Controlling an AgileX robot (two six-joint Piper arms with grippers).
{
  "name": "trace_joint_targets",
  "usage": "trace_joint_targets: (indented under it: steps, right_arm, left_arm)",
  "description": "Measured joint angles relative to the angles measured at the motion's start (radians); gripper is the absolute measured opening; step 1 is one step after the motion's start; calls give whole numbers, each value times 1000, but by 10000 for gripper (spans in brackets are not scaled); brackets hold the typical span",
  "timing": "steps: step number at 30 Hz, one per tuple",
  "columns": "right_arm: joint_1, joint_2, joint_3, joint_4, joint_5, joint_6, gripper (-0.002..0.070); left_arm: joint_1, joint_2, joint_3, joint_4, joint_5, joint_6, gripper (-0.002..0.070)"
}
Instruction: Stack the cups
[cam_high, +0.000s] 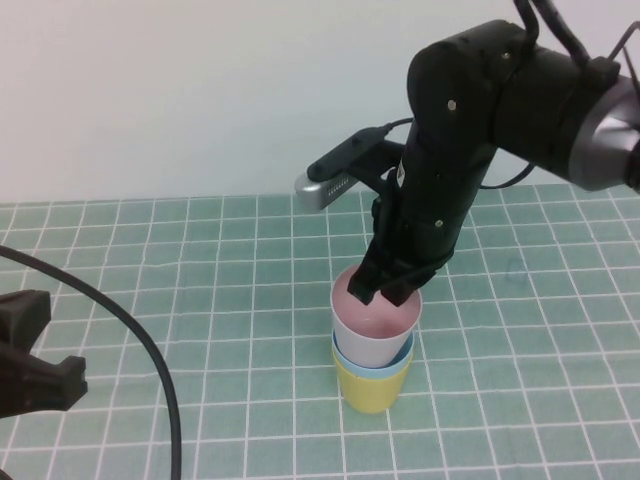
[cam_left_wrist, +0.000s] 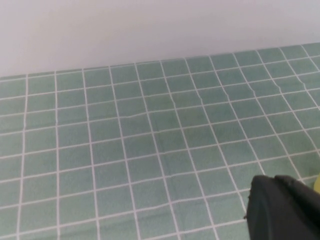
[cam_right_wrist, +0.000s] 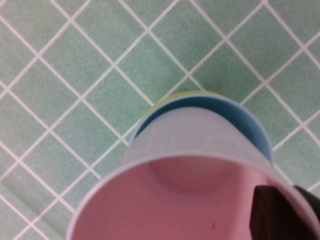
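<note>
Three cups stand nested at the table's middle: a yellow cup (cam_high: 370, 392) at the bottom, a blue cup (cam_high: 372, 363) in it, and a cup with a pale outside and pink inside (cam_high: 372, 322) on top. My right gripper (cam_high: 385, 292) comes down from above and is shut on the pink cup's far rim, one finger inside and one outside. In the right wrist view the pink cup (cam_right_wrist: 175, 200) fills the frame, with the blue cup (cam_right_wrist: 235, 112) and a sliver of the yellow cup (cam_right_wrist: 160, 107) behind it, and my right gripper (cam_right_wrist: 295, 205) astride the rim. My left gripper (cam_high: 35, 360) is held high over the table's left edge, far from the cups.
The table is a green mat with a white grid (cam_high: 200, 300). A white wall runs along the back. The left arm's black cable (cam_high: 150, 360) curves over the front left. The left wrist view shows bare mat (cam_left_wrist: 150, 150) and part of the left gripper (cam_left_wrist: 285, 212).
</note>
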Motion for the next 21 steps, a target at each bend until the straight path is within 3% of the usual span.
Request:
trace_joint_targets:
  steps: [4,10,16,21]
  right_arm:
    - [0,10,0,-5,0,6,45]
    - [0,10,-2,-28,-2,94,148]
    - [0,-13,-2,-80,-2,165,166]
    - [0,-130,-2,-169,-8,305,162]
  left_arm:
    - [0,0,0,-24,-6,0,-1]
    - [0,0,0,-27,-29,0,-1]
    - [0,-4,18,8,-42,0,-1]
    - [0,-78,178,106,-165,-80,-1]
